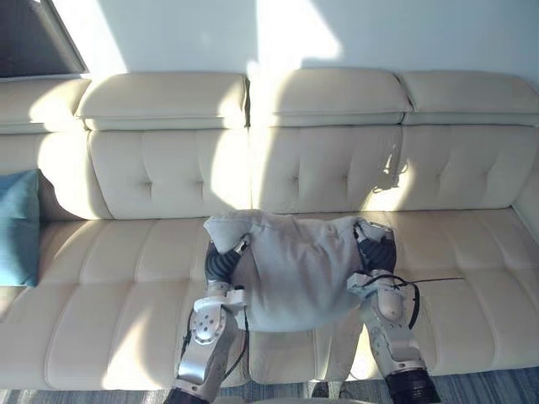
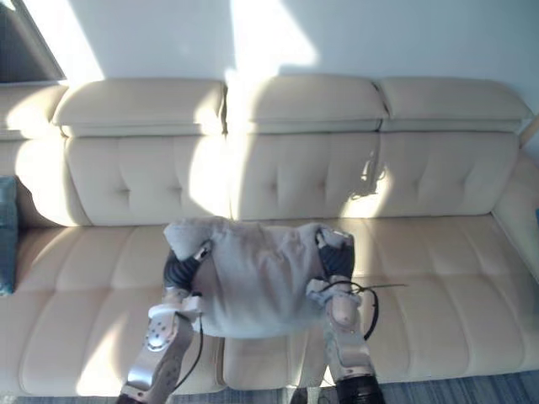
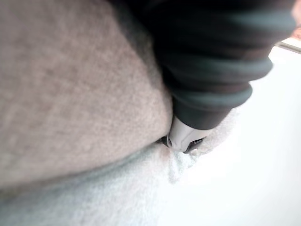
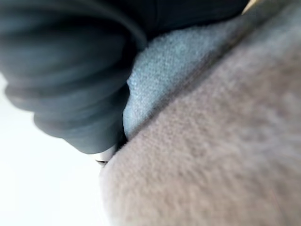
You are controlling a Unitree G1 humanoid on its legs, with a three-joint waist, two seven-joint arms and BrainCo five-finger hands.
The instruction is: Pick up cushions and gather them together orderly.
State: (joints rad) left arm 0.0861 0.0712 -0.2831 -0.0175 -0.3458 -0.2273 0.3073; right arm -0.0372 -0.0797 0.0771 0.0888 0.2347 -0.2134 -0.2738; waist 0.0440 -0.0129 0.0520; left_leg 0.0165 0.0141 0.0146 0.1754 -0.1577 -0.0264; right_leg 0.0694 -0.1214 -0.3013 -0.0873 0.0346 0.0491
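While cushion [image 1: 299,269] hides sofa [image 1: 152,168], teal pillow [image 1: 17,227] left

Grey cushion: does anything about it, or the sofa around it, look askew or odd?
The grey cushion sits squeezed between the left hand and right hand, bunched, its top corners poking up. A teal cushion stands apart at the left end of the sofa. Nothing looks spilled or damaged.

Sofa [image 1: 126,278] runs across the view, backrest against the wall [image 1: 168,34] behind it; cushion [image 1: 299,273] over the middle of the seat, toward the front edge; left hand [image 1: 221,263] touching its left side, right hand [image 1: 376,247] touching its right side; second cushion [image 1: 17,227] on the seat far left, well apart; floor [image 1: 480,385] before the sofa.
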